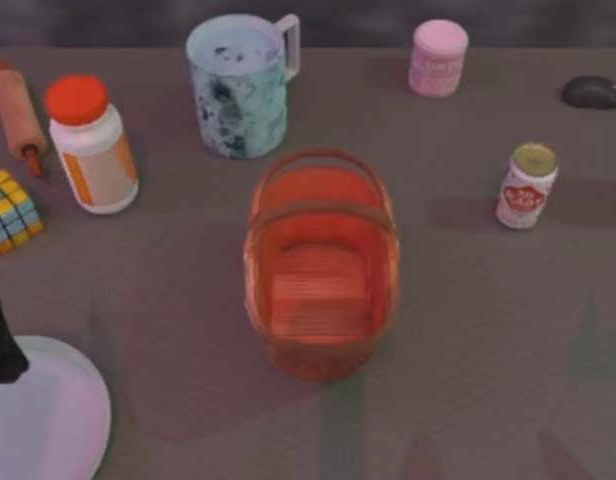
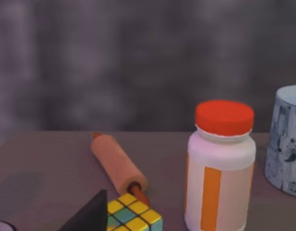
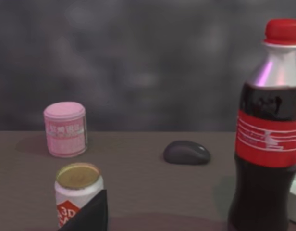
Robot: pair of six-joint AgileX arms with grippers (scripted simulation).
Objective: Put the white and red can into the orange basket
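The white and red can (image 1: 526, 186) stands upright with its dull gold top at the table's right, well apart from the orange basket (image 1: 323, 345). The oval woven basket sits mid-table with both handles arched up and nothing inside. The right wrist view shows the can (image 3: 77, 192) close by, partly behind one dark finger (image 3: 92, 214) of my right gripper, which touches nothing. My right arm is outside the top view. My left arm (image 1: 2, 335) is parked at the table's left edge; its one visible finger (image 2: 90, 214) holds nothing.
A marbled teal mug (image 1: 238, 88) stands behind the basket. A red-capped white bottle (image 1: 91, 145), rolling pin (image 1: 18, 115) and colour cube (image 1: 10, 208) are at the left. A pink-lidded jar (image 1: 438, 58) and dark mouse (image 1: 592, 92) are at the back right. A cola bottle (image 3: 270, 144) stands near my right gripper. A pale disc (image 1: 43, 420) lies front left.
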